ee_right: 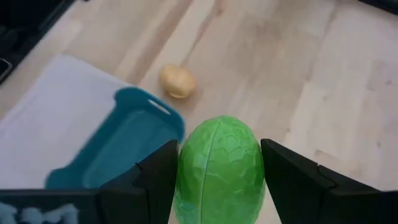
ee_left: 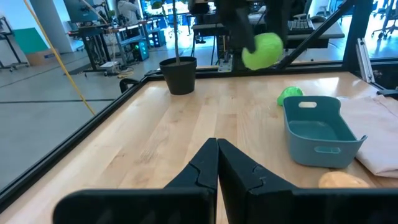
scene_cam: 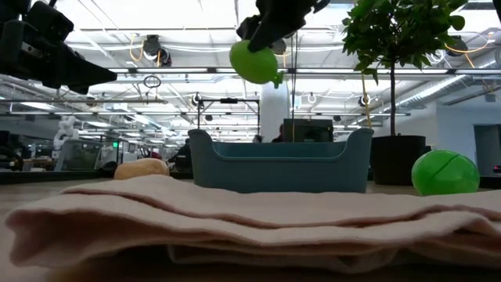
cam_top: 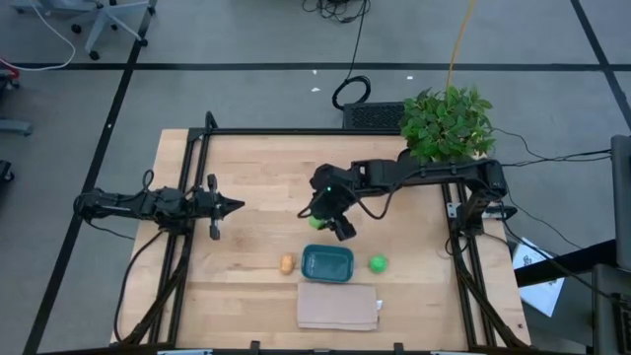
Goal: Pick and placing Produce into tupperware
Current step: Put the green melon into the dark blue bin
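Note:
My right gripper (cam_top: 329, 223) is shut on the lime-green produce piece (ee_right: 219, 169), held in the air above the table, just beyond the teal tupperware's (cam_top: 327, 263) far edge. The lime-green piece also shows in the low view (scene_cam: 254, 63) and in the left wrist view (ee_left: 262, 51). The bright green ball (cam_top: 378, 263) rests on the table to the right of the tupperware. The yellow-orange piece (cam_top: 287, 264) rests on the table to its left. My left gripper (cam_top: 237, 206) is shut and empty at the table's left. My right gripper pinches the lime-green piece by its two opposite sides (ee_right: 184, 174) between its two fingers (ee_right: 158, 177). The fingers slant down from above. The piece is lifted clear of the table, above the tupperware's height.
A flat tan cloth (cam_top: 338, 307) lies folded at the table's near edge, in front of the tupperware. A leafy potted plant (cam_top: 449, 123) stands at the far right corner. Bare wood lies between the two arms.

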`<state>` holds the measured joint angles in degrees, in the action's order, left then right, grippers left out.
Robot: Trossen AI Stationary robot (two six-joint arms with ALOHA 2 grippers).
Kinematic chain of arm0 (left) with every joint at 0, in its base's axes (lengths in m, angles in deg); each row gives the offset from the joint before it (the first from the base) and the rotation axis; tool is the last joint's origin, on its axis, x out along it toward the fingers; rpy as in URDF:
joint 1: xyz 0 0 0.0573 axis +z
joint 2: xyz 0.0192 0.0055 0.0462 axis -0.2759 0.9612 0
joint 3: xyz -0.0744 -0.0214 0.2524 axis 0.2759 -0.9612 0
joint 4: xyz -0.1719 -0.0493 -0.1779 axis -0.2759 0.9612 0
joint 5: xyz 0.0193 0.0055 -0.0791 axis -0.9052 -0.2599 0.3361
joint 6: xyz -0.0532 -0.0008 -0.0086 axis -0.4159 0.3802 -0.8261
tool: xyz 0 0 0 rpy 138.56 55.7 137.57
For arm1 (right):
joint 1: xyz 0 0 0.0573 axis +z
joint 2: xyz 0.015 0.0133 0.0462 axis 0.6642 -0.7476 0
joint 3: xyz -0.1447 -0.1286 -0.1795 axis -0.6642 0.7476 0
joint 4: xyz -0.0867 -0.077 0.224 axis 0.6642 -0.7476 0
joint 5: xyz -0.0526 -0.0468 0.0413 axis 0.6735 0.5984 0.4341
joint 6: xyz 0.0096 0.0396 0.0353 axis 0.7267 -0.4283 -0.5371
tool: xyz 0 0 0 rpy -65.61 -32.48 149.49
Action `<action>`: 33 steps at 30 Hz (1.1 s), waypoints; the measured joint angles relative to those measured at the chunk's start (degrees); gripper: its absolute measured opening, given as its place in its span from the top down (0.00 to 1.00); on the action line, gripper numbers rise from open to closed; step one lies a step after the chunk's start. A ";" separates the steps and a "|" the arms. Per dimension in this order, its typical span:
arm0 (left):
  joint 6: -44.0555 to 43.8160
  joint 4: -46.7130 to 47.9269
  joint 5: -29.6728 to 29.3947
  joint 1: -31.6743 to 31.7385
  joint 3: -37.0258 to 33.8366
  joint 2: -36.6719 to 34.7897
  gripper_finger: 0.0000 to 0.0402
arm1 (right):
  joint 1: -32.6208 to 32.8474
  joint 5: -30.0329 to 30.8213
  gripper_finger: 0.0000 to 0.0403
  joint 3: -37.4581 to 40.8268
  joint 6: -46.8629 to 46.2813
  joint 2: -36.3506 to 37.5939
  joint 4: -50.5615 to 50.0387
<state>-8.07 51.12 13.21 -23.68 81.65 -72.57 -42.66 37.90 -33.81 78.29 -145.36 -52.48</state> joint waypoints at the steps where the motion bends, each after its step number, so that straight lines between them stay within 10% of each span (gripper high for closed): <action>1: -0.10 0.00 0.00 0.00 0.00 -0.01 0.98 | 0.49 0.01 0.49 0.00 -0.67 0.00 0.01; 33: -1.56 0.39 0.02 0.00 0.00 0.00 0.98 | 9.88 0.15 0.49 7.00 -9.91 -2.99 11.27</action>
<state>-9.63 51.51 13.23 -23.67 81.65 -72.58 -32.79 38.06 -26.81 68.38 -148.36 -41.21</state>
